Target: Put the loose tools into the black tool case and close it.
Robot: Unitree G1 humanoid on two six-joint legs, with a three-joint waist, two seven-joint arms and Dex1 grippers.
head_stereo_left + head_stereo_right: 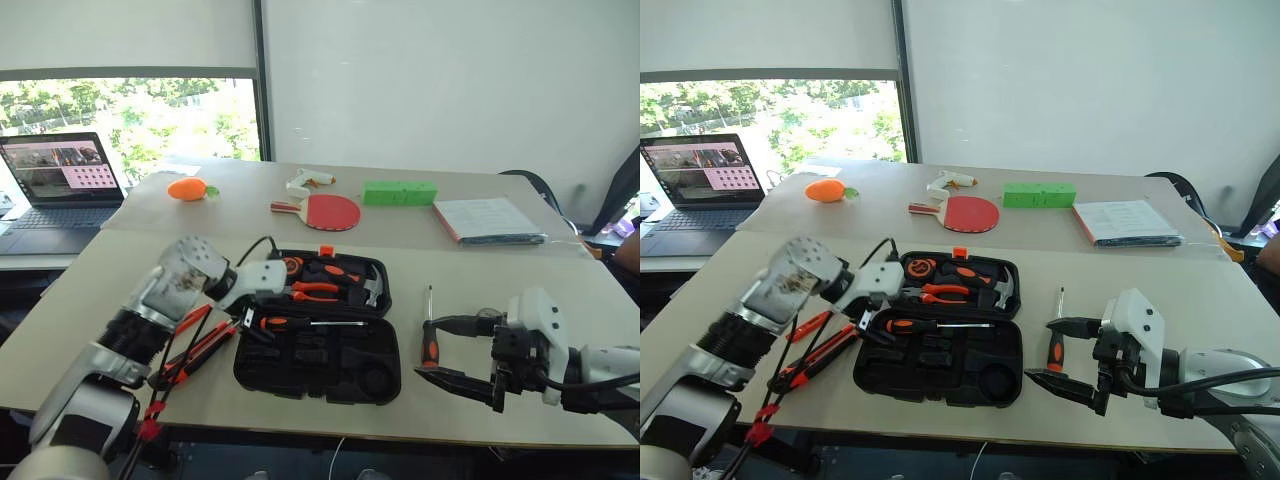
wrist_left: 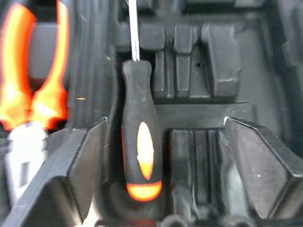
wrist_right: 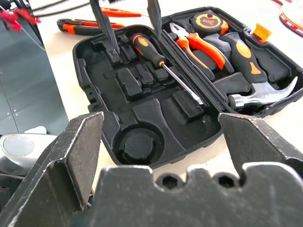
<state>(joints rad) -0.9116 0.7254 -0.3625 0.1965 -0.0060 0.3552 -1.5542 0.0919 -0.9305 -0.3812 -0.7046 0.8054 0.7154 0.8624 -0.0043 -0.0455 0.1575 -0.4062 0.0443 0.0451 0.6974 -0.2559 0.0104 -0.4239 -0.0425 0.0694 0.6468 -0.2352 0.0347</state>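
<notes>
fingers of the left gripper [image 3: 127,28] stand spread on either side of a black-and-orange screwdriver [image 1: 300,323], which lies in the front half of the black tool case [image 1: 318,372], handle toward the robot's left, shaft running right along the hinge line; no pad touches the handle, so the tool appears released. fingers of the right gripper [image 1: 450,352] are spread wide and empty, hovering low over the bench [image 1: 500,275] beside a second black-and-orange screwdriver [image 1: 430,335], which lies just right of the case, handle toward the robot. a utility knife [image 1: 195,355] and a slim red-orange screwdriver [image 1: 190,320] lie on the bench to the left of the case, partly under the left arm. the rear half holds pliers [image 1: 315,291], a hammer [image 1: 372,287] and a tape measure [image 3: 207,21], each seated in a recess. the lid stands fully open.

step in hand, as judged: withdrawal after placing the first screwdriver. good practice is to lift the left fingers straight up, keeping them apart, so neither pad drags the handle out of its recess; check that the shaft sits inside the moulded groove, since a proud tool could stop the lid from closing. the right gripper is well placed to take the neighbouring screwdriver by its handle.
</notes>
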